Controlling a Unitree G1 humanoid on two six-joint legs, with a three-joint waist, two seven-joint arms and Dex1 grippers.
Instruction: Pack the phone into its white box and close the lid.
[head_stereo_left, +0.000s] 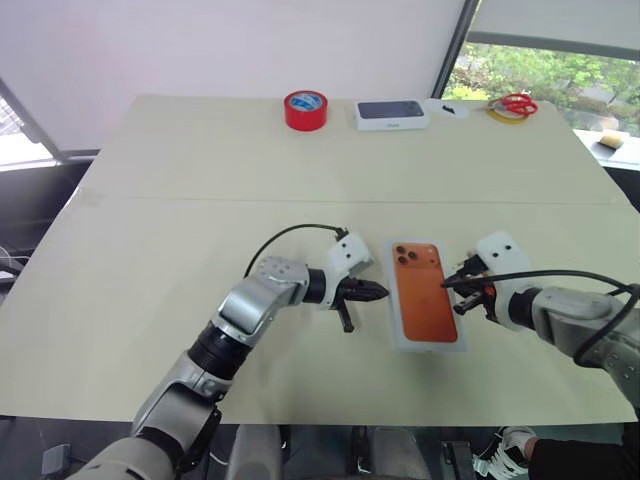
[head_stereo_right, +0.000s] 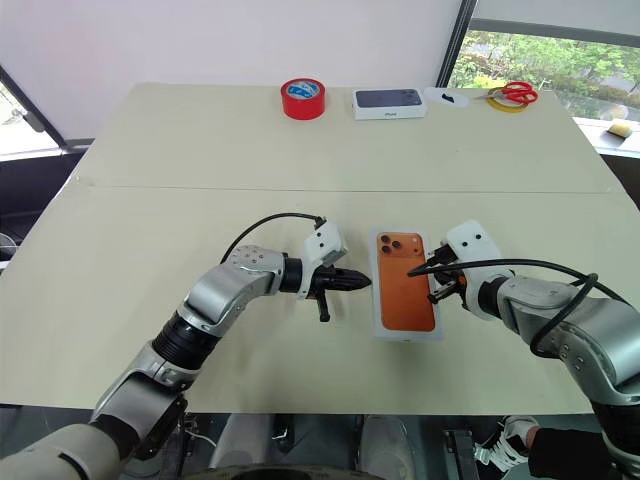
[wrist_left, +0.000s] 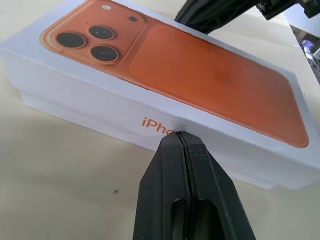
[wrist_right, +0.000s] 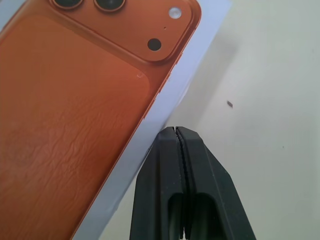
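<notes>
Left gripper (head_stereo_left: 380, 292) shut tight, fingers pressed together, nothing held; tip sits at the left long side of the closed box, right against or just off the side wall of the lid (wrist_left: 165, 75) below the orange lettering, contact hard to confirm. Right gripper (head_stereo_left: 452, 283) also shut tight and empty, tip at the lid's right edge, at or just off it, over the table (head_stereo_left: 150, 250).

Lid is on the white box (wrist_left: 45, 105), printed orange phone picture with three lenses facing up. A thin strip of the box base shows below the lid's lower edge in the left wrist view. Box lies flat near the front middle of the table, long axis running away from the robot, lens end farthest. Phone itself can't be seen with the lid on.

Far edge of the table: red tape roll (head_stereo_left: 305, 109), a second white box with a dark phone picture (head_stereo_left: 392, 114) beside it, then red-handled scissors (head_stereo_left: 516, 104) on a yellow ring toward the right corner.
</notes>
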